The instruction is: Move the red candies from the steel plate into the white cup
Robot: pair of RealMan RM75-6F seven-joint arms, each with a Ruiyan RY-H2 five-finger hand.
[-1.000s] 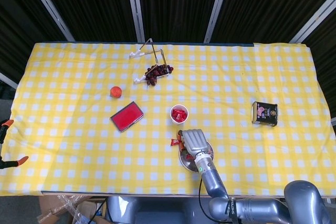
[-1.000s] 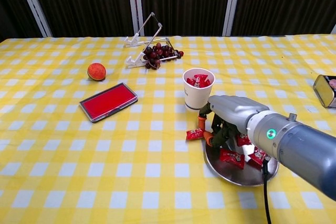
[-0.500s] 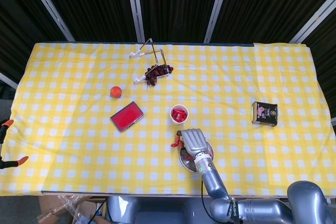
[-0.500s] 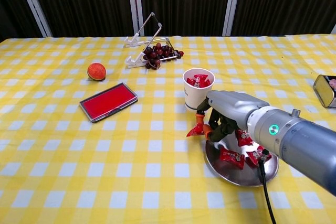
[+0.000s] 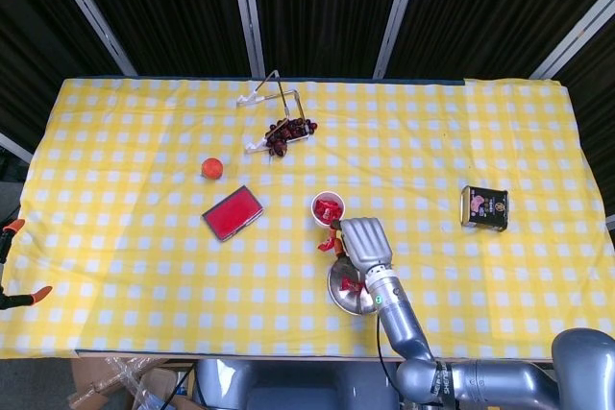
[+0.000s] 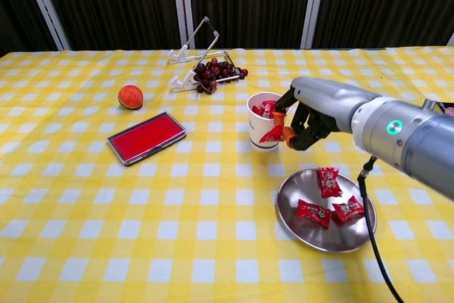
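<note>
My right hand [image 6: 308, 115] [image 5: 361, 241] is raised beside the white cup [image 6: 267, 121] [image 5: 328, 209], pinching a red candy [image 6: 272, 133] [image 5: 332, 243] against the cup's front right side. The cup stands upright with several red candies inside. Below and right of the hand lies the steel plate [image 6: 298, 223] [image 5: 339, 293], holding three red candies [image 6: 328, 181]. One of them, a flat wrapper [image 6: 312, 212], lies near the plate's middle. My left hand appears only at the left edge of the head view.
A red flat tin [image 6: 145, 137] lies left of the cup, and an orange fruit [image 6: 130, 96] sits beyond it. Dark grapes [image 6: 216, 72] rest against a white wire stand [image 6: 196, 54] at the back. A small printed box [image 5: 484, 206] sits at the right.
My right hand has lifted off the cloth beside the plate with a red candy and moved up and back to the cup's side. The plate's remaining candies are now uncovered.
</note>
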